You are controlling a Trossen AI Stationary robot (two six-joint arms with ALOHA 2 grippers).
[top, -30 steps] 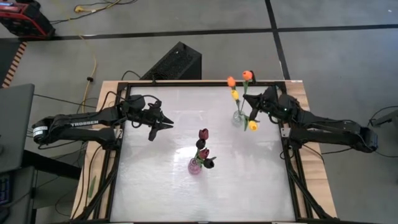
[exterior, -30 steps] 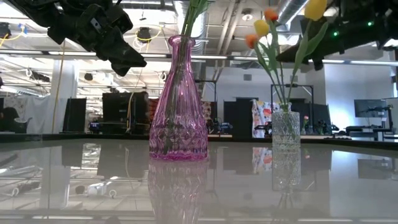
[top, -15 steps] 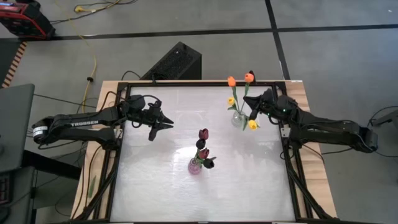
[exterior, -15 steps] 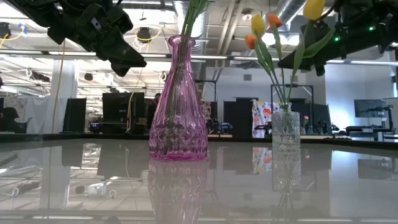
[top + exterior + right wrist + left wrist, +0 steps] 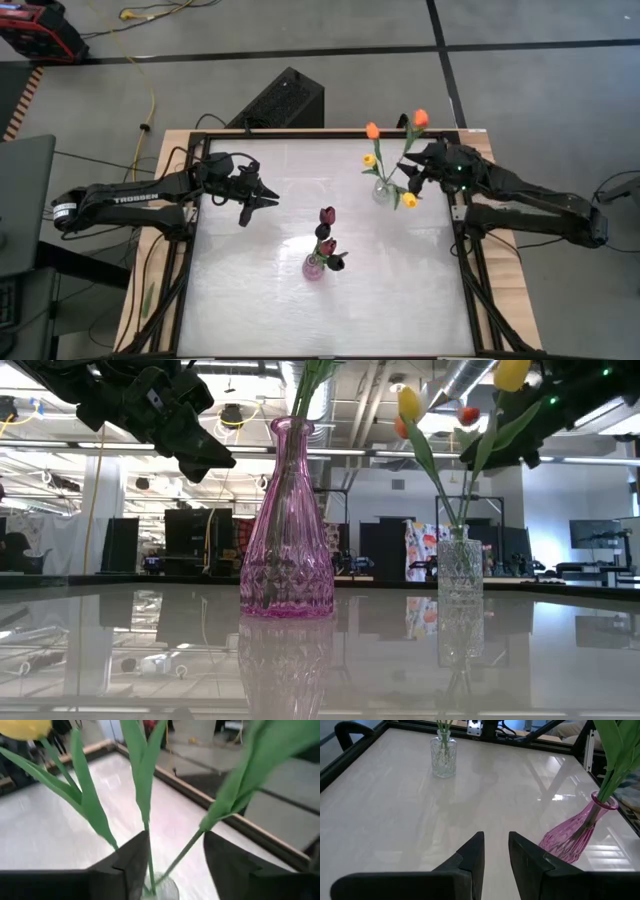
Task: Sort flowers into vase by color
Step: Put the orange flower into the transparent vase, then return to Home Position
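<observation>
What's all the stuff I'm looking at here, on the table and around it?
Pink vase: one, pink glass, near the table's middle.
Maroon tulips: about four, dark maroon, in the pink vase.
Clear vase: one, clear glass, right far part of the table.
Yellow and orange tulips: two yellow, two orange-red, in the clear vase.
Table: one, white top, dark frame.
Black box: one, on the floor beyond the table.
Left pincer: one, dark, open, above the table's left side.
Right pincer: one, dark, open around the stems over the clear vase.
</observation>
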